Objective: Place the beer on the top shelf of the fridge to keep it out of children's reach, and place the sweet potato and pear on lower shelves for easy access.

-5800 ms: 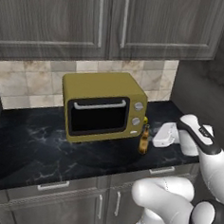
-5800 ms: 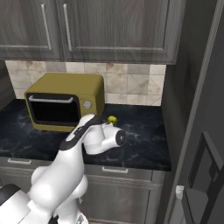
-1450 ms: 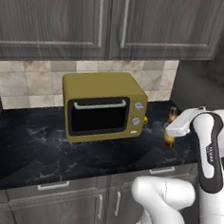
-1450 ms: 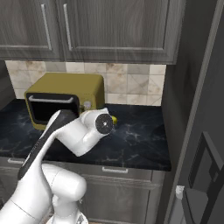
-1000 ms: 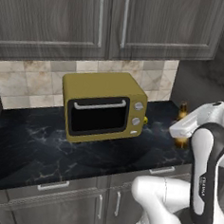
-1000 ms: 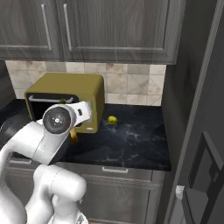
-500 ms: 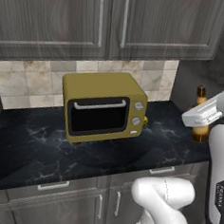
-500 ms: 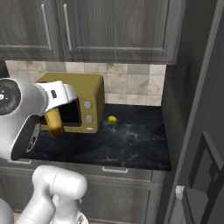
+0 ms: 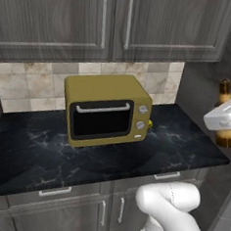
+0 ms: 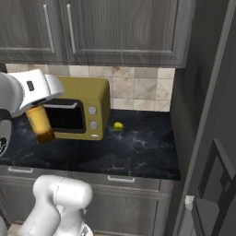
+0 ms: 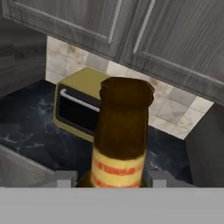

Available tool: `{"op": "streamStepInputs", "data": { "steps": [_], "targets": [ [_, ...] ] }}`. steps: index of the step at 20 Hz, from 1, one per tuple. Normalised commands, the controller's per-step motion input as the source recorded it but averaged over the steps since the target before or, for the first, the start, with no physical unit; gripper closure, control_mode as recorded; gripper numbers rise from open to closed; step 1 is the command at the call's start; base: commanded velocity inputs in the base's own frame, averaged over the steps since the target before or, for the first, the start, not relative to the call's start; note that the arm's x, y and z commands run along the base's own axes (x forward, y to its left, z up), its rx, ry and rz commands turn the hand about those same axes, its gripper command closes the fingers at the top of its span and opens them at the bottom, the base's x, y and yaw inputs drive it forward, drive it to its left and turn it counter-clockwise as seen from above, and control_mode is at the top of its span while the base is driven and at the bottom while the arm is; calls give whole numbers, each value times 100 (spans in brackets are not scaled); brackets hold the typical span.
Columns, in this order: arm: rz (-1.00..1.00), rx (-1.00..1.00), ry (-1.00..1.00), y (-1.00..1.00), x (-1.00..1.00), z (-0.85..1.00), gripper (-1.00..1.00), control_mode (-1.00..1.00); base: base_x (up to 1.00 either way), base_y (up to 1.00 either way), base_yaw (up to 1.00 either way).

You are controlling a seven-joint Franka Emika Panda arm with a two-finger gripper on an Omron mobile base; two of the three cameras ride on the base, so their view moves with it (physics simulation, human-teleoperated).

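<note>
My gripper (image 11: 111,180) is shut on the beer (image 11: 122,131), a brown bottle with a yellowish label, held upright in the air. In the left base view the beer (image 9: 224,93) stands out above and below my white hand (image 9: 225,116), over the counter's right end. In the right base view the beer (image 10: 40,123) hangs at the left in front of the toaster oven. The yellow-green pear (image 10: 118,126) lies on the counter right of the oven. The grey fridge (image 10: 216,106) stands at the right, its shelves hidden. The sweet potato is out of view.
A yellow toaster oven (image 9: 106,109) sits mid-counter on the dark marble counter (image 9: 36,155). Dark wood-grain wall cabinets (image 9: 115,19) hang above it. A dark side wall (image 9: 198,89) bounds the counter's right end.
My arm has lifted the beer off the counter and swung it outward, rightward in the left base view and leftward in the right base view. The pear has stayed put.
</note>
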Motion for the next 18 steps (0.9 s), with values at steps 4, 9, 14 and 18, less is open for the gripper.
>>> {"op": "streamStepInputs", "data": {
  "steps": [4, 9, 14, 18],
  "targets": [
    [0, -1, 0, 0, -31, 5, 100, 100, -43, 0, 0],
    [0, 0, 0, 0, 0, 0, 100, 100, -100, -4, 0],
    [0, 0, 0, 0, 0, 0, 100, 100, -100, -33, 0],
    [0, 0, 0, 0, 0, 0, 100, 100, -90, -63, -6]
  ]
}}
